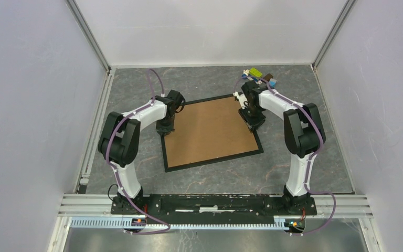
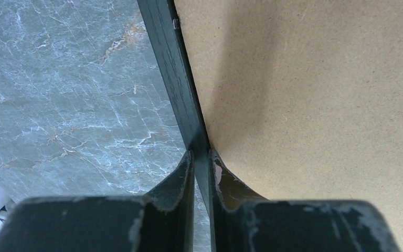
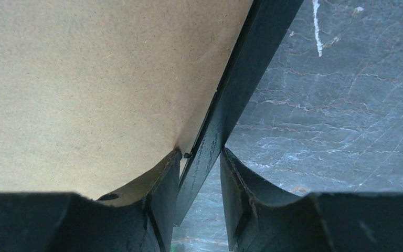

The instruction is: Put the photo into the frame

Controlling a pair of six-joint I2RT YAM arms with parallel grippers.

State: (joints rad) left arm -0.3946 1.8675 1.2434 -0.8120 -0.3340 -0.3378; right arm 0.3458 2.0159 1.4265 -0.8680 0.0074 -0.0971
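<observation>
1. Frame (image 1: 214,160): thin black rectangle lying flat in the middle of the desk (image 1: 215,181), turned slightly so its corners do not square with the desk edges.
2. Board (image 1: 210,131): plain brown sheet filling the whole opening of the frame, level with the black rails.
3. Left gripper (image 1: 166,127): at the frame rail nearest the left edge of the desk, pointing down. In the left wrist view its fingers (image 2: 181,178) are pressed together on that rail, one on the desk side and one on the board side, with the black rail filling the narrow gap between them.
4. Right gripper (image 1: 253,122): at the frame rail nearest the right edge of the desk, toward its near end, pointing down. In the right wrist view its fingers (image 3: 236,173) straddle the rail, one on the board and one over the desk, but they are opening and do not pinch the rail.
5. Tab (image 2: 176,22): small metal clip on the inner edge of the left rail, at the seam with the board.
6. Coloured objects (image 1: 260,75): small cluster in green, yellow, blue and brown near the far right corner of the desk, behind the right arm and apart from the frame; too small to identify.
</observation>
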